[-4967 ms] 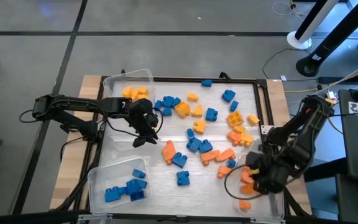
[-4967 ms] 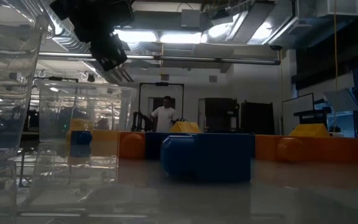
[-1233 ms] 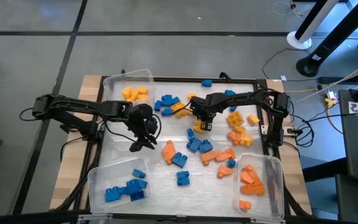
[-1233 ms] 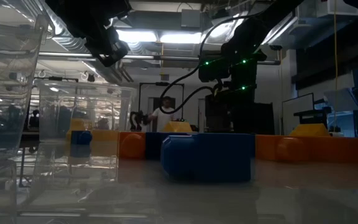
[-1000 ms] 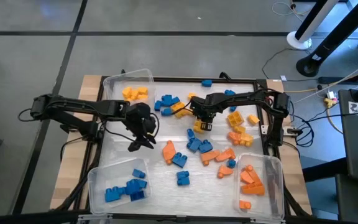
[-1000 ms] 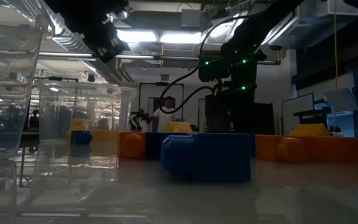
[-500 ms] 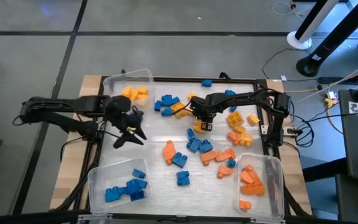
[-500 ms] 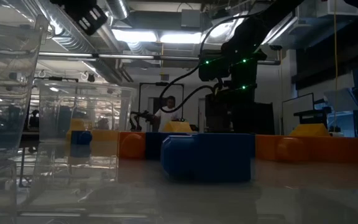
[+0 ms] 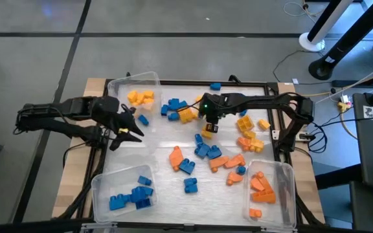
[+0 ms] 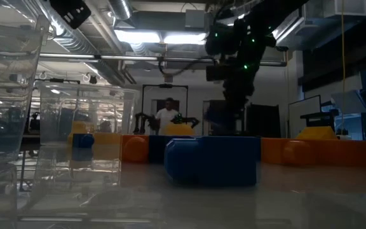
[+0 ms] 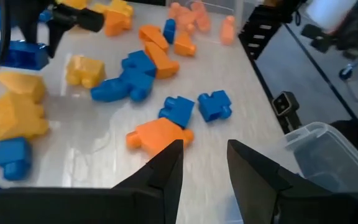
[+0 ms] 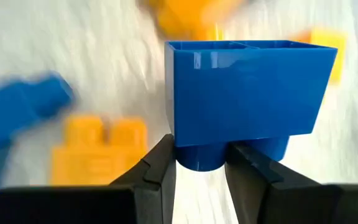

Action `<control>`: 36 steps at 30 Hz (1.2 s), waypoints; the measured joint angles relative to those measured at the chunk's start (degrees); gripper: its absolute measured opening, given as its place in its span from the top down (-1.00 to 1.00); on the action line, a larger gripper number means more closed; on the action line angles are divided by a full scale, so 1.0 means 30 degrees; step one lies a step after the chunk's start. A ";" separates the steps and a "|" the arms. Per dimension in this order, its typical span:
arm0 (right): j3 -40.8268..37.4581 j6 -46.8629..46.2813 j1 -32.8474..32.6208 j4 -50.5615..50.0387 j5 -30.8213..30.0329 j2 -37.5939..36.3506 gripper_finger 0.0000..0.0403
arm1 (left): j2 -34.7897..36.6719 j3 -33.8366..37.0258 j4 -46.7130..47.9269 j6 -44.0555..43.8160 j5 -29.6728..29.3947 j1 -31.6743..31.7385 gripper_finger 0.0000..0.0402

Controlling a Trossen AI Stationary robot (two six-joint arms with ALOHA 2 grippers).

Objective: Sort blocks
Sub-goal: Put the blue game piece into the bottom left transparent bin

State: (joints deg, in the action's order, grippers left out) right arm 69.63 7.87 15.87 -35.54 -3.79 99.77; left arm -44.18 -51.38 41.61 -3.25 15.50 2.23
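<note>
The right gripper [image 12: 197, 163] is now lifting clear of the pile near the table's far edge with a blue block [image 12: 247, 99] pinched between its fingers — half a second ago it was still down among the blocks there, so the pick looks to have succeeded. In the high view the right gripper [image 9: 211, 118] is hanging over the loose blocks [image 9: 212, 152] spread across the table's middle. The left gripper [image 9: 127, 131] is pulling back toward the table's left edge, its fingers standing apart with nothing between them. A blue block in hand probably means the next leg is a carry to the bin with blue blocks [image 9: 102, 188] at the near left corner — though that lies on the left arm's side.
</note>
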 joint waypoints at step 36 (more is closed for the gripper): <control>0.0036 -0.0179 -0.4666 1.1974 0.0901 -0.0422 0.42 | -0.3192 0.6027 -1.6023 0.6573 -0.1624 -0.2047 0.43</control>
State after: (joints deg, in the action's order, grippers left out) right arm 69.73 7.33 1.87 0.38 -1.09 98.50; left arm -53.76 -33.30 -6.46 16.47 10.63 -3.91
